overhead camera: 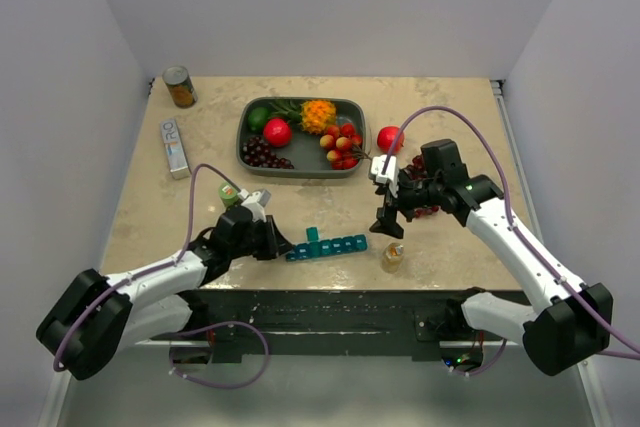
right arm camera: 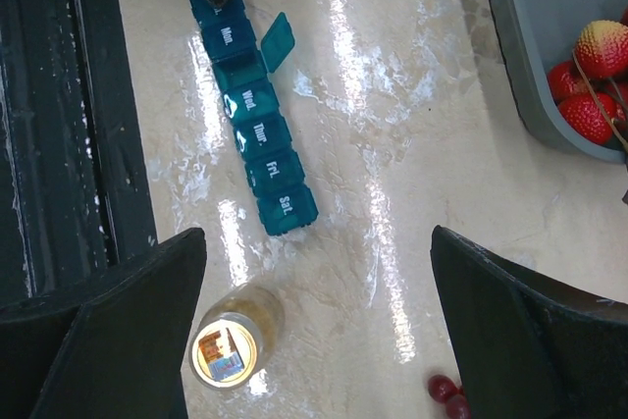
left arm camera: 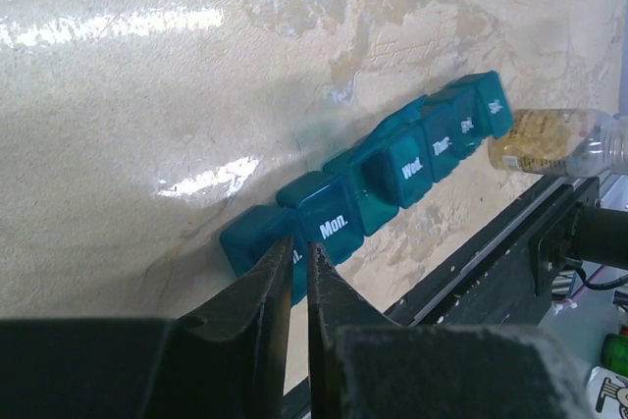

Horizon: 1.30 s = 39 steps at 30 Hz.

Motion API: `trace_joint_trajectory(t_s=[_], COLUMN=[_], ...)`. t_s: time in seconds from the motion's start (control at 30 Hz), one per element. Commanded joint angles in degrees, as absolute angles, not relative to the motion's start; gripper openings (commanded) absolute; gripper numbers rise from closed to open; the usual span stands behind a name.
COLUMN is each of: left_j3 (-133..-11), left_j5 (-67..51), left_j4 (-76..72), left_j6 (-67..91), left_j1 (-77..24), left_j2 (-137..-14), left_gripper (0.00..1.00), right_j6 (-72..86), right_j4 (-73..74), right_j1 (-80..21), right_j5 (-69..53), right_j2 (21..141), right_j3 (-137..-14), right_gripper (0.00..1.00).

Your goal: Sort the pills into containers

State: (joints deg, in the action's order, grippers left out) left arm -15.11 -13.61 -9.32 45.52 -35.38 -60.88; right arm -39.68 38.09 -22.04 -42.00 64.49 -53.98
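Nearly closed, the left gripper (left arm camera: 299, 248) leaves only a thin slit between its two dark fingers. Their tips sit at the near end of the narrow teal-blue plastic pill-organiser strip (left arm camera: 412, 159), right beside the compartment marked "Mon." and over the end compartment next to it. Whether they actually pinch that end lid or merely touch it cannot be told.

The strip lies flat on the beige marbled table (overhead camera: 150, 207), close to the front edge between the two arms, running away from the left gripper towards the right arm. One square teal lid (right arm camera: 278, 41) stands open next to "Mon."; the lids marked Wed., Thur., Fri. and Sat. are down.

The right gripper (right arm camera: 316, 238) hangs above the table with its fingers spread wide and nothing between them, beyond the "Sat." end. A small clear bottle with amber contents (right arm camera: 228, 350) stands just past that end. The dark grey plastic fruit tray (right arm camera: 510, 66) lies well apart, farther back.
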Motion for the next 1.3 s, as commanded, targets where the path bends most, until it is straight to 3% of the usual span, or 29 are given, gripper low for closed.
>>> trace_joint_trajectory(t_s=[0.0, 0.23, 0.4, 0.5, 0.53, 0.63, 0.93, 1.07, 1.27], left_j3=[-13.36, -13.62, -13.36, -12.4, -11.78, -10.73, -9.67, -9.05, -8.0], left_j5=[-13.01, -13.27, -13.27, -13.27, -13.18, -13.45, -13.71, -13.8, -14.5], left_j4=[-11.95, -13.01, -13.27, -13.62, -13.88, -14.85, -16.08, -17.05, -19.16], left_j6=[45.62, 45.61, 45.88, 46.32, 46.41, 47.02, 47.72, 48.16, 49.13], left_j1=[-35.6, -35.6, -35.6, -35.6, -35.68, -35.68, -35.68, -35.6, -35.68], left_j2=[-63.19, -63.98, -63.99, -63.55, -63.46, -63.37, -63.81, -64.68, -65.39], left_gripper=[0.15, 0.15, 0.15, 0.15, 0.15, 0.15, 0.15, 0.14, 0.13], right_j6=[-39.11, -43.06, -42.36, -42.01, -41.84, -41.31, -39.55, -39.2, -38.32], right_j4=[36.3, 39.81, 36.48, 34.63, 34.11, 32.35, 28.48, 26.2, 26.63], right_j1=[-21.53, -22.84, -30.57, -35.5, -36.64, -38.93, -43.94, -44.73, -45.18], right_j5=[-44.21, -47.29, -40.36, -35.6, -34.03, -32.7, -27.08, -24.7, -24.43], right_j2=[64.16, 70.3, 77.06, 81.63, 82.78, 87.35, 96.68, 98.61, 98.35], right_j3=[-53.79, -57.56, -59.15, -59.68, -60.29, -61.08, -60.47, -58.98, -59.85], right_gripper=[0.99, 0.98, 0.91, 0.77, 0.67, 0.5, 0.18, 0.1, 0.09])
